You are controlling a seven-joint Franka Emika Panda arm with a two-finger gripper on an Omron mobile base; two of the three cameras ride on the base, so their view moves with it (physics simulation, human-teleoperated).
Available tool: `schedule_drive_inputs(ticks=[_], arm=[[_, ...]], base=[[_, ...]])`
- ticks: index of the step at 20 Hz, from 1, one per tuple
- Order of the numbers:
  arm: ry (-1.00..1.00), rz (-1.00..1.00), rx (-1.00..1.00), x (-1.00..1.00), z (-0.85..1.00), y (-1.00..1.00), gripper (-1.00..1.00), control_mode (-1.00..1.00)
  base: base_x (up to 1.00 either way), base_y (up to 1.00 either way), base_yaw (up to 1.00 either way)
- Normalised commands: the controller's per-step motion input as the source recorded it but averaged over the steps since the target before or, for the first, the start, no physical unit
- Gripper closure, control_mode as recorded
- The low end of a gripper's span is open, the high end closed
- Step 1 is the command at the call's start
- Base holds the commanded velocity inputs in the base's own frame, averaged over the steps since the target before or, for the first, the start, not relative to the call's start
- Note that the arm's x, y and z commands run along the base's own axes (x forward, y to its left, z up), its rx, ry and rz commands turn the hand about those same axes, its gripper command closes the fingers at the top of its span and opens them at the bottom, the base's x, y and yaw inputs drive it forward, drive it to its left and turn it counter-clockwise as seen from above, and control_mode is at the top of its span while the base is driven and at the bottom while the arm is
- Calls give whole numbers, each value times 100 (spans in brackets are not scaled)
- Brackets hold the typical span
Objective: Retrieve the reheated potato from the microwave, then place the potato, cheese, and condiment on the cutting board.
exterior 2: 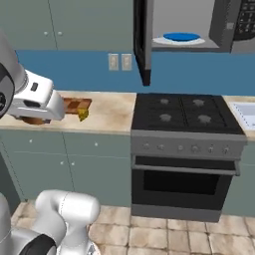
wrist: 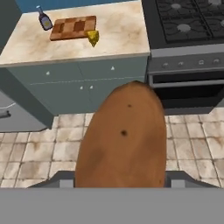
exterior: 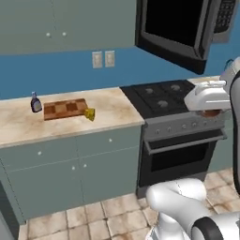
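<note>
no readable text anywhere: condiment (exterior: 36, 103) label too small to make out, microwave (exterior: 187, 28) button panel just a blur, no brands or numbers

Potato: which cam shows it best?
Hand view: the potato sits close up and large in the gripper. Both base views give just a brown sliver under the hand.

Home kitchen, black gas stove (exterior 2: 184, 117) with oven, over-range microwave (exterior 2: 191, 27), teal cabinets (exterior: 70, 164), marble-look counter (exterior: 117, 110)
</note>
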Motion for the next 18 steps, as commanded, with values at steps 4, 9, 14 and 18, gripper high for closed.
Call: schedule_drive_inputs(ticks=[4, 9, 14, 18], arm=[[0, 0, 0, 0, 0, 0, 100, 100], [0, 0, 0, 0, 0, 0, 100, 100], [0, 0, 0, 0, 0, 0, 100, 100], [0, 0, 0, 0, 0, 0, 100, 100]], base=[[64, 100, -10], [81, 91, -2], [76, 41, 6], [51, 6, 12]])
